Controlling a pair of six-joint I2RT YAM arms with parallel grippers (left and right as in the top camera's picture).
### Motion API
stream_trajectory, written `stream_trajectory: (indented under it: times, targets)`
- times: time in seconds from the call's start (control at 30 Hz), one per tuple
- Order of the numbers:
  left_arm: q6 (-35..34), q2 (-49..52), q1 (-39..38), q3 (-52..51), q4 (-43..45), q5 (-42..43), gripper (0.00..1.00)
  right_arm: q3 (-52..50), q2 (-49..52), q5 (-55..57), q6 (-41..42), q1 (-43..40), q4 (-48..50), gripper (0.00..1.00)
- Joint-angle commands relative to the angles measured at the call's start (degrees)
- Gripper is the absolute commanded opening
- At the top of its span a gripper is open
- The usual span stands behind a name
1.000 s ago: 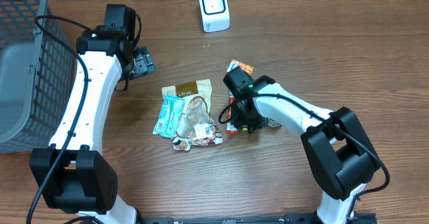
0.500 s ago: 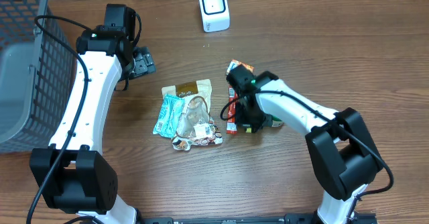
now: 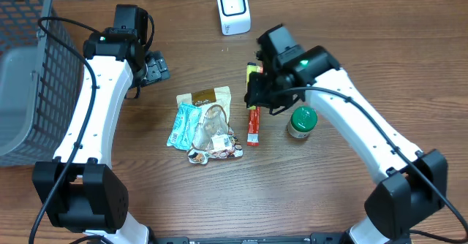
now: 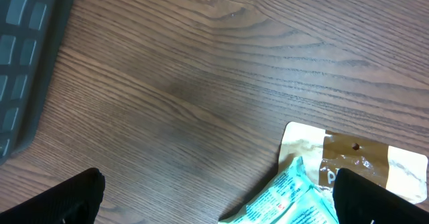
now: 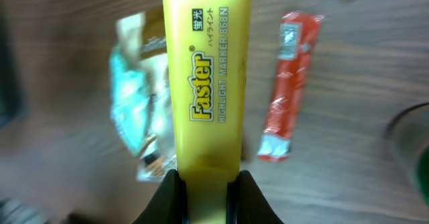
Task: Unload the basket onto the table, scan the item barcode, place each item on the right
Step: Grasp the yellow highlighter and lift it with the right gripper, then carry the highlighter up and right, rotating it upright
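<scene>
The item, a yellow highlighter marker point(image 5: 206, 83) printed "Faster", is clamped at its lower end between my right gripper's point(image 5: 206, 184) black fingers. In the overhead view the right gripper point(image 3: 257, 90) hangs above the table with the highlighter point(image 3: 253, 71) sticking out toward the white scanner point(image 3: 233, 9) at the back. No barcode shows on the marker's visible face. Far from both, my left gripper point(image 3: 157, 67) stands open at the left, and in its wrist view the left gripper point(image 4: 221, 204) holds nothing.
A red sachet point(image 3: 253, 123) lies under the right arm, beside a green-lidded jar point(image 3: 302, 121). A heap of packets point(image 3: 205, 123) with a teal pack point(image 4: 295, 197) and a brown pouch point(image 4: 362, 157) sits mid-table. A grey wire basket point(image 3: 25, 61) fills the left edge.
My right gripper has shut on the highlighter, lifted it off the table and carried it back toward the scanner, uncovering the green-lidded jar. The left arm has not moved.
</scene>
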Motion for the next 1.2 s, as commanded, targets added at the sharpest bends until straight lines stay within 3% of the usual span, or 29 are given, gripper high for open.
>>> stream_trajectory:
  times: [0.0, 0.3, 0.6, 0.83, 0.93, 1.17]
  targets:
    - [0.0, -0.2, 0.0, 1.0, 0.1, -0.8, 1.00, 0.7, -0.2, -13.4, -3.7, -2.8, -0.1, 0.04]
    - [0.0, -0.2, 0.0, 1.0, 0.1, -0.8, 0.99, 0.7, -0.2, -39.0, -11.2, -9.2, 1.3, 0.04]
    - [0.0, -0.2, 0.0, 1.0, 0.1, -0.8, 1.00, 0.7, -0.2, -65.0, -9.1, -13.6, 14.4, 0.04]
    - [0.0, -0.2, 0.0, 1.0, 0.1, -0.8, 1.00, 0.7, -0.2, -68.7, -8.8, -16.6, 17.8, 0.04]
    - [0.0, -0.2, 0.0, 1.0, 0.1, -0.8, 1.00, 0.7, -0.2, -72.7, -4.9, -18.1, 22.2, 0.04]
    - [0.0, -0.2, 0.0, 1.0, 0.1, -0.8, 1.00, 0.7, -0.2, -72.0, 19.3, -21.0, 42.3, 0.04]
